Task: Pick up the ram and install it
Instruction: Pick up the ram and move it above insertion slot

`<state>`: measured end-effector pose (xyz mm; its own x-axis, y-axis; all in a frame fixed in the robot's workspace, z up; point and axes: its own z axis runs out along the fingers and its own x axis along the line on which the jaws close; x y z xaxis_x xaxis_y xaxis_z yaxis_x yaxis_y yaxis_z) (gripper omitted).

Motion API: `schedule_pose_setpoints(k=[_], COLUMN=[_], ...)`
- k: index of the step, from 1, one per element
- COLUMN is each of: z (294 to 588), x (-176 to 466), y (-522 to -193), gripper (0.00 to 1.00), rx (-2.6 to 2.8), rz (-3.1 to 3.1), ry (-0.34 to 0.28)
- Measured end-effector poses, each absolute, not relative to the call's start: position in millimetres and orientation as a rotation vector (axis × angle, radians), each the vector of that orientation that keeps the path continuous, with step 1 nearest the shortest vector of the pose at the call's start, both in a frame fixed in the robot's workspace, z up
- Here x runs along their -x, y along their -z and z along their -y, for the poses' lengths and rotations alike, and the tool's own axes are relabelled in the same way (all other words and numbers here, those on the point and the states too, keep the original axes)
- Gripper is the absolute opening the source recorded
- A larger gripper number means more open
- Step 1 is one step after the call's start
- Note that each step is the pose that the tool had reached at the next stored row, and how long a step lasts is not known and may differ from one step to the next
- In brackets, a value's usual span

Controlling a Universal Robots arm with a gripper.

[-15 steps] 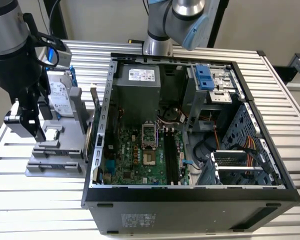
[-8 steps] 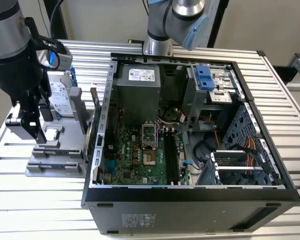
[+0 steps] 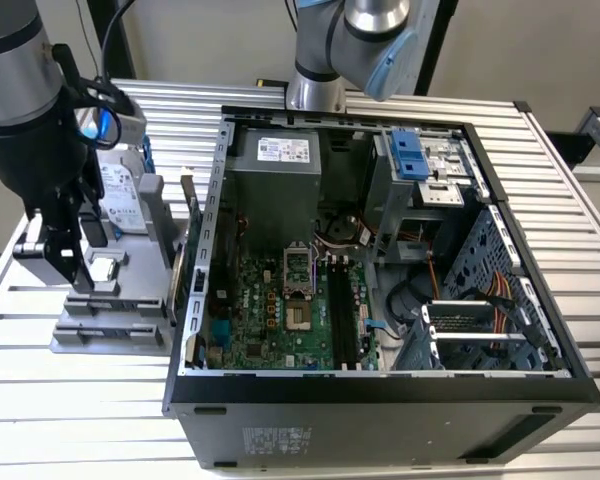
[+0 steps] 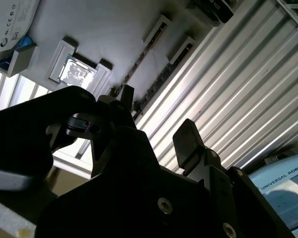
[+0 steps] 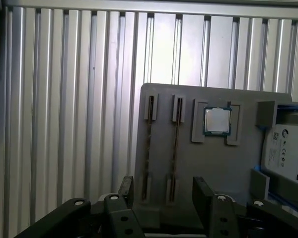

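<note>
The gripper's two black fingers stand spread apart with nothing between them, hanging over one end of a flat grey plastic holder on the ribbed aluminium table. The thin, dark circuit-board stick of ram stands on edge in the holder's end brackets. A second, similar stick lies parallel just beside it, and I cannot tell which one the fingers are lined up on. Farther along the holder sit a small square silver processor chip and a silver box-shaped hard drive. In the exterior view the open black computer case lies towards that view's right.

This looks like the approach to the pick. Done well, it probably means centring the fingers on one stick only, square to its flat faces and near mid-length. The descent should be straight, so the neighbouring stick and the brackets go untouched.
</note>
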<state>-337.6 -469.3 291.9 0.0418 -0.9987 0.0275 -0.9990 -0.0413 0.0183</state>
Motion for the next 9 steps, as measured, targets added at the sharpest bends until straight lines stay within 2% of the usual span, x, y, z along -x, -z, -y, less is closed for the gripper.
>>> schedule_pose_setpoints(k=[9], z=[476.6], x=[337.6], y=[-286.2], gripper=[1.0], rx=[-2.241], rz=[2.156], ry=[-0.011])
